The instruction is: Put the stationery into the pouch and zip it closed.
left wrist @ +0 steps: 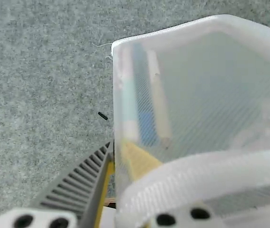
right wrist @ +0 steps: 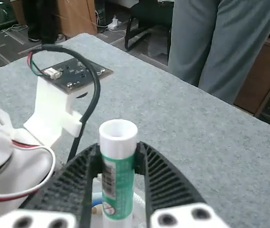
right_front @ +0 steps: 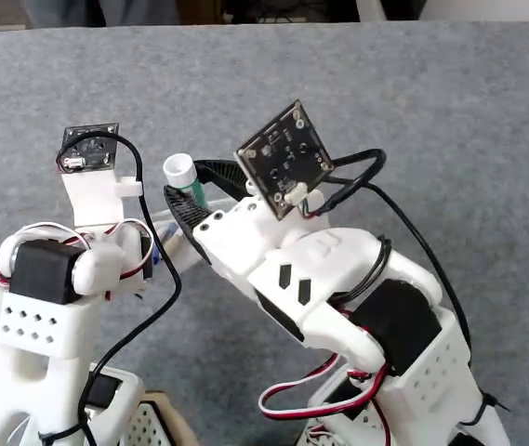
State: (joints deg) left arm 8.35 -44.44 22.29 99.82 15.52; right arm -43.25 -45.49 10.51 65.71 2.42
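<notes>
The right gripper is squeezing an upright glue stick around its middle, while the clear pouch holding pens, close against the left gripper, is hiding whether that gripper is grasping anything.

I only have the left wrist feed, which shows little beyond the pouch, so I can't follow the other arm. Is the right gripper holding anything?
Observer: Yes. The right gripper is shut on a green and white glue stick.
Operator: Which way up is it?
Observer: Upright, with its white end on top, above the fingers.
Operator: Is it in the pouch yet?
Observer: Not yet. The high view puts the stick between the two arms, close beside the pouch, but the gripper still holds it higher up.
</notes>
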